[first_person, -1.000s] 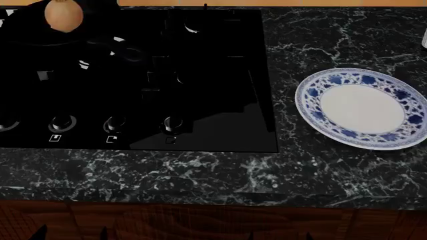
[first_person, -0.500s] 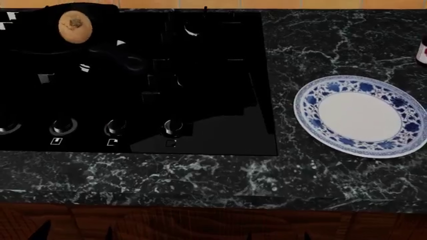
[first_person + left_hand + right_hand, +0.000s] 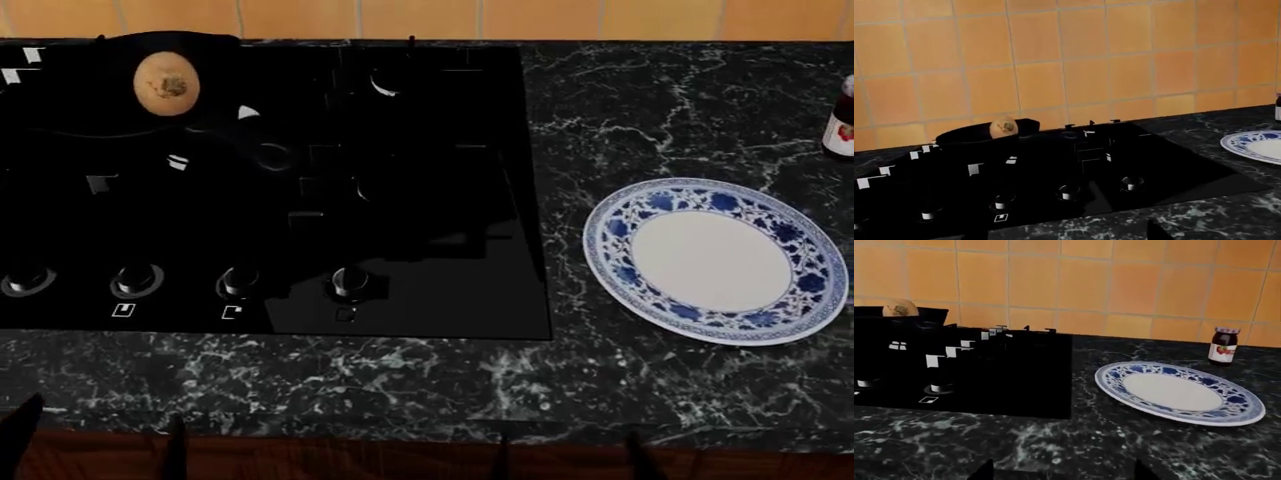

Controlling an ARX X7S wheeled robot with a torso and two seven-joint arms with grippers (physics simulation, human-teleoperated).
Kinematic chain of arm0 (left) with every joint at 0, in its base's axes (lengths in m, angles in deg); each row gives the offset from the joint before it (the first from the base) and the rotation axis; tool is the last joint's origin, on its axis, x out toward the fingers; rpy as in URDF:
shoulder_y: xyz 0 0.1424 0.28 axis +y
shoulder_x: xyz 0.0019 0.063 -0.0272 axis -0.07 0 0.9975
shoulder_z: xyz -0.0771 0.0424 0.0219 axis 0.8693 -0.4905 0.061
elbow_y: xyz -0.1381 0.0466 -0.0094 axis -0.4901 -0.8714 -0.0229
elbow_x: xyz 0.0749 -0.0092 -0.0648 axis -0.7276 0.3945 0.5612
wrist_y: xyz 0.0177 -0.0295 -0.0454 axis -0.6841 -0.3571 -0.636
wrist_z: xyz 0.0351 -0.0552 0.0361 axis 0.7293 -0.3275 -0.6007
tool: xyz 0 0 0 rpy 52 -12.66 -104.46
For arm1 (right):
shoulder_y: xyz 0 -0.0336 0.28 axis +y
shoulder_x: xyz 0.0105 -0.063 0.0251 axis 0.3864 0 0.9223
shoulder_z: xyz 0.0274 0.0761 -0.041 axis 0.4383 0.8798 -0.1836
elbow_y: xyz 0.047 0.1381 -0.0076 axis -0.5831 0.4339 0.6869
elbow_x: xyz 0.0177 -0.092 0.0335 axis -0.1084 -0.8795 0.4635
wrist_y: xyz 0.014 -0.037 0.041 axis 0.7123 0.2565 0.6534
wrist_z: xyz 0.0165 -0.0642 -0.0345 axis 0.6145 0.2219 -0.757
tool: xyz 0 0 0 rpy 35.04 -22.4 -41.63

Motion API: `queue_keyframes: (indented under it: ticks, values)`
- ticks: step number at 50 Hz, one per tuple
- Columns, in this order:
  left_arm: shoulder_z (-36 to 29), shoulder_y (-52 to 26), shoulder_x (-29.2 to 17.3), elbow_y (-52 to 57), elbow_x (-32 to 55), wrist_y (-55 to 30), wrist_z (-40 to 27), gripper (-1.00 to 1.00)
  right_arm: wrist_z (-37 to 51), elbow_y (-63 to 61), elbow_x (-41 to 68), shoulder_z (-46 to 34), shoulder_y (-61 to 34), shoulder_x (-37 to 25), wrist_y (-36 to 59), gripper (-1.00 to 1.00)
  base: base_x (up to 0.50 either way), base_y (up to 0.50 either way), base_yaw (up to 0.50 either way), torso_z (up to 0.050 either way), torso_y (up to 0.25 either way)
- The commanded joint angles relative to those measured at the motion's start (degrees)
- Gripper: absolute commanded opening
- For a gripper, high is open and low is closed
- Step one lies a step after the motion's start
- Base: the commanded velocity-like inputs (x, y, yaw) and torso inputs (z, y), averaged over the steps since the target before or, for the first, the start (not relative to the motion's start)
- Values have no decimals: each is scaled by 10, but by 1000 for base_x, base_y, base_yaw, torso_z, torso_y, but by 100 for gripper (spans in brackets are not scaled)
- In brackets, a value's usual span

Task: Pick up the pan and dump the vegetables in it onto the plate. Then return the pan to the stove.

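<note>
The black pan (image 3: 80, 90) sits on the far left burner of the black stove (image 3: 414, 200), its handle pointing toward the stove's middle. The tan onion (image 3: 167, 83) lies in it. The blue-and-white plate (image 3: 717, 260) lies empty on the counter to the stove's right. My left gripper (image 3: 96, 445) and right gripper (image 3: 567, 458) are open and empty at the counter's front edge, far from the pan. In the left wrist view the pan (image 3: 967, 136), onion (image 3: 1003, 127) and gripper (image 3: 1061, 236) show. In the right wrist view the plate (image 3: 1181, 392), onion (image 3: 899, 309) and gripper (image 3: 1062, 472) show.
A red-lidded jam jar (image 3: 841, 120) stands at the back right, behind the plate; it also shows in the right wrist view (image 3: 1223, 345). A row of knobs (image 3: 240, 282) lines the stove's front. Dark marble counter (image 3: 400, 380) and an orange tiled wall (image 3: 1121, 285) surround it.
The head view has tilted up, so stove, pan and plate sit lower in the picture and the jar shows. Both grippers' fingertips have risen further into view at the bottom edge.
</note>
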Motion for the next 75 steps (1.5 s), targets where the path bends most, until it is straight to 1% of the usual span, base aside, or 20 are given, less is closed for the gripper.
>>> queue_keyframes:
  ticks: [1, 7, 8, 11, 12, 13, 14, 15, 17, 30, 35, 36, 37, 39, 41, 42, 45, 49, 55, 75]
  values:
    - [8, 1, -41, 174, 10, -140, 2, 100, 3, -176, -4, -5, 5, -38, 143, 100, 0, 0, 0, 49, 59]
    - [17, -23, -55, 235, 25, -212, 6, 100, 4, -248, -10, 0, -23, -60, 226, 100, 0, 0, 0, 50, 58]
    - [23, -40, -62, 268, 35, -254, 9, 100, -3, -287, -6, 10, -54, -71, 286, 100, 0, 0, 0, 50, 57]
    - [36, -69, -68, 298, 50, -304, 11, 100, -6, -317, -4, 8, -82, -77, 337, 100, 0, 129, 0, 49, 58]
    - [62, -115, -144, 306, 136, -307, -73, 100, -7, -392, -13, -25, -146, -91, 423, 100, 8, 500, 0, 49, 59]
    - [42, -125, -206, 306, 222, -289, -153, 100, -6, -397, -13, -28, -151, -90, 455, 100, 8, 500, 0, 50, 59]
    - [22, -131, -246, 306, 275, -271, -204, 100, -6, -398, -12, -28, -153, -90, 457, 100, 12, 500, 0, 49, 59]
    - [9, -135, -269, 306, 295, -259, -232, 100, -6, -399, -10, -27, -153, -89, 458, 100, 12, 500, 0, 49, 59]
    - [-4, -138, -288, 305, 311, -245, -257, 100, -5, -400, -9, -29, -153, -90, 458, 100, 10, 500, 0, 50, 59]
    - [-23, -138, -320, 299, 326, -214, -288, 100, 20, -404, 15, -38, -166, -107, 472, 100, 10, 500, 0, 49, 58]
    - [-26, -139, -328, 300, 330, -209, -295, 100, 58, -404, 72, -31, -175, -128, 464, 100, 10, 458, 0, 49, 57]
    - [-26, -141, -331, 301, 334, -209, -298, 100, 80, -404, 111, -21, -181, -140, 460, 100, 0, 0, 0, 50, 59]
    - [-26, -144, -334, 302, 339, -209, -302, 100, 129, -404, 169, -20, -199, -169, 460, 100, 0, 0, 0, 48, 57]
    - [-32, -156, -347, 305, 354, -209, -316, 100, 264, -404, 322, -39, -246, -255, 444, 100, 0, 0, 0, 49, 57]
    - [-47, -172, -370, 306, 376, -196, -338, 100, 359, -404, 422, -70, -296, -313, 436, 100, 0, 0, 0, 49, 59]
    - [-57, -181, -381, 306, 384, -190, -350, 100, 396, -404, 473, -74, -331, -328, 454, 100, 0, 0, 0, 49, 59]
    - [-78, -191, -403, 305, 394, -172, -370, 100, 484, -404, 570, -131, -417, -373, 448, 100, 277, 0, 0, 49, 59]
    - [-86, -198, -418, 304, 403, -160, -382, 100, 538, -403, 629, -177, -484, -392, 447, 100, 462, 0, 0, 49, 59]
    - [-94, -192, -430, 298, 400, -137, -388, 100, 564, -399, 664, -203, -529, -388, 460, 100, 470, 0, 0, 50, 59]
    - [-114, -194, -440, 293, 396, -120, -399, 100, 546, -394, 647, -222, -517, -403, 420, 100, 470, 0, 0, 50, 58]
